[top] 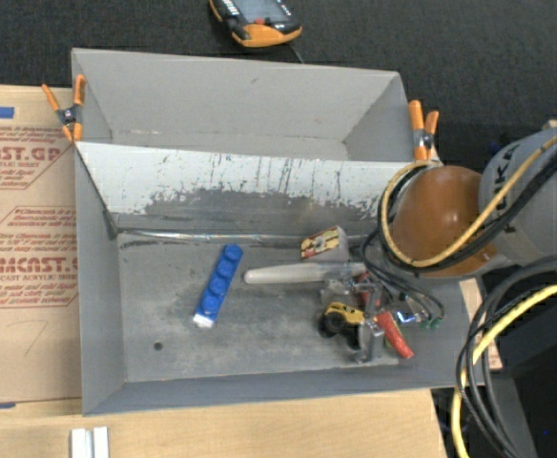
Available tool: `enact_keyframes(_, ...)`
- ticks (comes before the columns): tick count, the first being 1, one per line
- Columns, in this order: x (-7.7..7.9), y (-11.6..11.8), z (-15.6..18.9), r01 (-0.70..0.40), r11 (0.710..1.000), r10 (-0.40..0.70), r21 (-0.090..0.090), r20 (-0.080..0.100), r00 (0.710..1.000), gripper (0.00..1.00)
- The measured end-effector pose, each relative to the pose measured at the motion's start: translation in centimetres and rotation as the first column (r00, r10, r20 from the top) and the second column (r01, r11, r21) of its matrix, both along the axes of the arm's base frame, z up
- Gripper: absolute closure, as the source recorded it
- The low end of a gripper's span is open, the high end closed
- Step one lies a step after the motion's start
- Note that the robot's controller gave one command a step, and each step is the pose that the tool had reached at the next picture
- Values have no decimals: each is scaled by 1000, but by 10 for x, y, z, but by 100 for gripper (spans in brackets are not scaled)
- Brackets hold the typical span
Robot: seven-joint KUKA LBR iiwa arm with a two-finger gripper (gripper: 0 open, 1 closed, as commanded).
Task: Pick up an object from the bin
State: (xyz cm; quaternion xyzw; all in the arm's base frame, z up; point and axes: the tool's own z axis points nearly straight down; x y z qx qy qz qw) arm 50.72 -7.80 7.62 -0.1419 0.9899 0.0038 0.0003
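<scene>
Black flooring surrounded the grey metal bin [250,93], whose scuffed floor filled the middle of the frame. From the right edge the arm, with its orange cover [441,222] and yellow-sheathed cables, reached down toward the bin's lower right corner. Its gripper [360,294] sat low among a small cluster there, with a yellow-and-black piece [340,316] just left of it and a red piece [396,339] toward the lower right. Whether the gripper was apart or together could not be told, since wires and clutter hid it. A pale rod [283,275] lay level to the gripper's left, with a small yellow-and-white item [322,244] above it. A blue studded brick [217,284] lay tilted left of centre, well apart.
</scene>
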Motion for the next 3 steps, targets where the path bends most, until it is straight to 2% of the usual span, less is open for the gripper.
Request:
enact_keyframes(1, 82, -29, 14, -35, 999, 35, 1, -10, 999, 0)
enact_keyframes(2, 7, -18, -4, 11, 1000, -11, 4, -14, 1000, 0)
enact_keyframes(3, 34, -63, 20, -122, 992, 122, -3, 9, 992, 0)
